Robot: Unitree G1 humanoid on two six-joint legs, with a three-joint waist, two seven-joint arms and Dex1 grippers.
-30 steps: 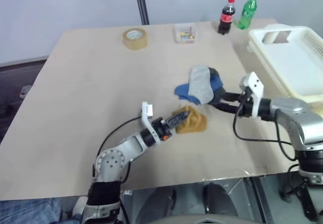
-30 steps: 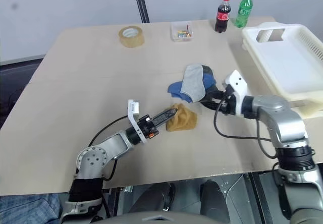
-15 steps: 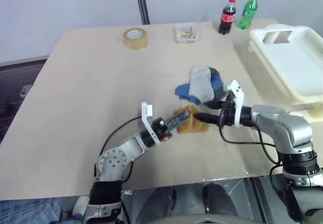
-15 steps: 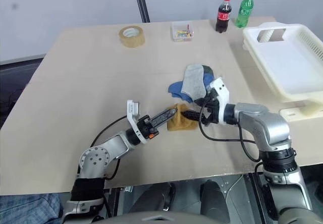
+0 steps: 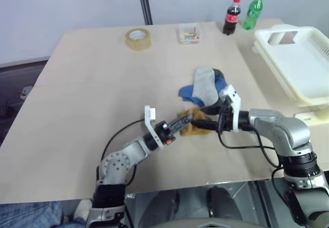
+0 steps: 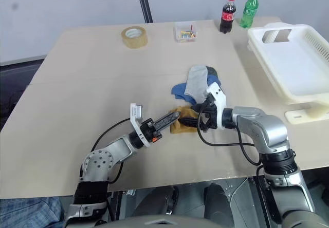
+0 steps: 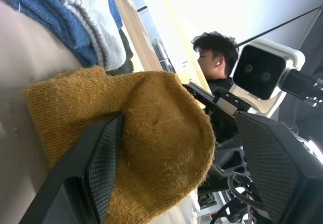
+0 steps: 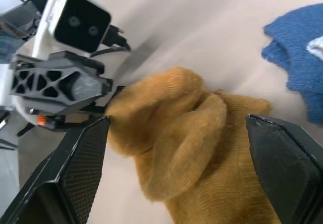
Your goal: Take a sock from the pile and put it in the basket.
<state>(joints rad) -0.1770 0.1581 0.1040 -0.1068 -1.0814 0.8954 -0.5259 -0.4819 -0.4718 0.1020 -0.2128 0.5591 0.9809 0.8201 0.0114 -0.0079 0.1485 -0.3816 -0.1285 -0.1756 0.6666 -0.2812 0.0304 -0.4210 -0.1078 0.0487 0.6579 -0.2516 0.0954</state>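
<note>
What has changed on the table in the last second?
The right gripper swung in from beside the pile toward the yellow sock, and its fingers now straddle it, open. The left gripper stayed at the sock's other side, also open. Sock and pile lie as before.

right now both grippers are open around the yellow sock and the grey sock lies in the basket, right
Not quite. The grey sock is not in the basket; it lies on the table atop the blue sock in the pile, as the left eye view shows. The rest holds: the left gripper and right gripper both stand open around the yellow sock.
</note>
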